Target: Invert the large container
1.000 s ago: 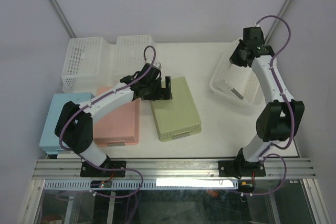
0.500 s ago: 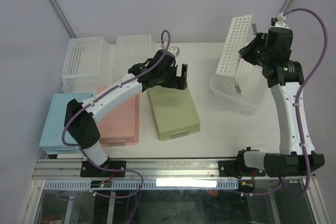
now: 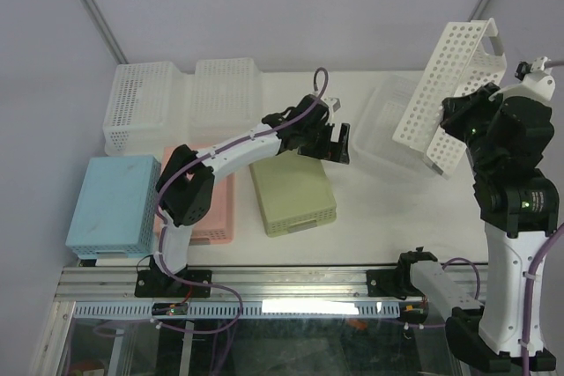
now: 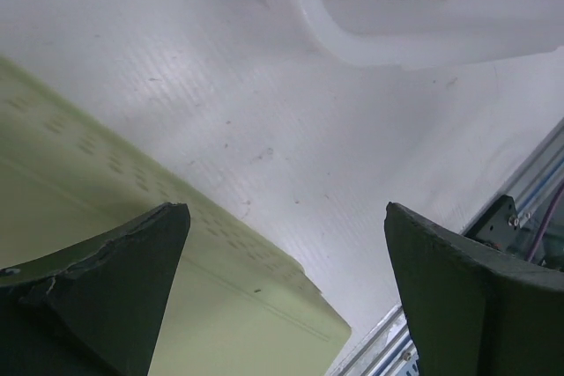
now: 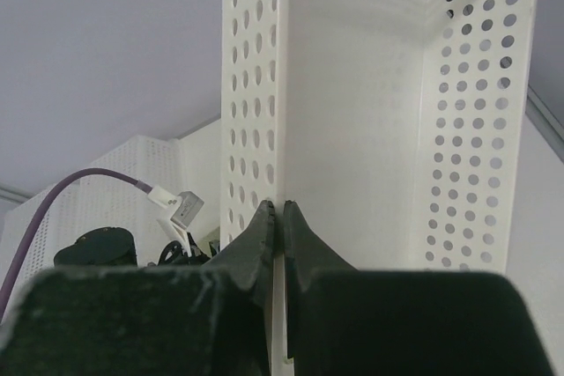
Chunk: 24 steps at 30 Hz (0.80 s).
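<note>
1. Nearest to the arm bases, the green box [image 3: 295,187] lies flat on the bench [image 3: 370,217]. The left end effector [image 3: 333,151] hangs over the box's far corner, with its fingers wide apart and holding nothing.
2. Just to the right of it and a little farther stands the container [image 3: 377,125]. It rests on the bench and its opening seems to face up. In the left wrist view its rounded corner and grid base lie ahead of the fingers, near but not touching.
3. Higher and to the right, the right end effector [image 5: 278,215] is pinched tight on the wall of a perforated basket [image 3: 449,85]. It holds the basket tilted in the air over the right side of the container, clear of it.
4. The basket hides the right part of the container, so I cannot tell its long axis for sure.
5. In my judgement the left arm is both nearer and free. The coming move is therefore a short reach to the right and forward, to the container's nearest rim.
</note>
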Available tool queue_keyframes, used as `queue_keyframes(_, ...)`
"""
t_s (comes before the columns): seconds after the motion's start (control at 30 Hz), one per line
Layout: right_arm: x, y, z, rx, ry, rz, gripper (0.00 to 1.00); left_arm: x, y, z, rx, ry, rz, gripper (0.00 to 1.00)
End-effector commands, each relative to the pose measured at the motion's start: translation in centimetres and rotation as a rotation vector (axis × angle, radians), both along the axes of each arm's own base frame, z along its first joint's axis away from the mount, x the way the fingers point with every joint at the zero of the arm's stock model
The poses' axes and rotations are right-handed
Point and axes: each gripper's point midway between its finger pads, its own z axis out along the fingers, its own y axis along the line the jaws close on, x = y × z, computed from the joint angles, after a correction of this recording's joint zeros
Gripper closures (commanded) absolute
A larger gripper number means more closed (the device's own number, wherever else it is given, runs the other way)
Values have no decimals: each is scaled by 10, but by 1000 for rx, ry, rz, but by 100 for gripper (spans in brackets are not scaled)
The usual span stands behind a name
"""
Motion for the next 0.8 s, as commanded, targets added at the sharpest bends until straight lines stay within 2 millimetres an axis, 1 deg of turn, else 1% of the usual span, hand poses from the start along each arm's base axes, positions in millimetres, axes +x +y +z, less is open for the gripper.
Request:
queue_keyframes(0.0,7,-4,-6,-12,1,-22,100,-21,-46,36,-162,-47,-132,1)
queue_keyframes(0.07,10,-3,-11,-8,12,-16,100,-27,-47,22,-147,-19,-150,1)
queue_keyframes(0.17,10,-2,-11,-7,12,-12,100,-42,-39,0,-111,40,-169,1)
queue_keyframes(0.23,10,-1,-9,-7,7,-6,100,-56,-26,-15,-75,81,-174,1)
queue_keyframes(0.33,13,5,-1,-2,-17,28,100,-80,-1,-35,-12,146,-169,1)
queue_keyframes(0.37,15,8,1,1,-24,43,100,-87,7,-39,5,165,-168,1)
queue_keyframes(0.47,24,19,13,16,-61,104,100,-104,28,-43,46,194,-163,1)
queue_keyframes(0.5,29,25,16,28,-74,131,100,-107,32,-39,50,194,-165,1)
queue_keyframes(0.57,40,38,22,57,-97,194,100,-108,33,-22,32,169,-170,1)
queue_keyframes(0.63,53,55,27,92,-122,280,100,-103,29,4,-3,121,-171,1)
queue_keyframes(0.7,66,76,34,135,-152,390,100,-96,24,37,-45,58,-169,1)
queue_keyframes(0.77,84,89,39,175,-174,452,100,-90,21,70,-86,-2,-172,1)
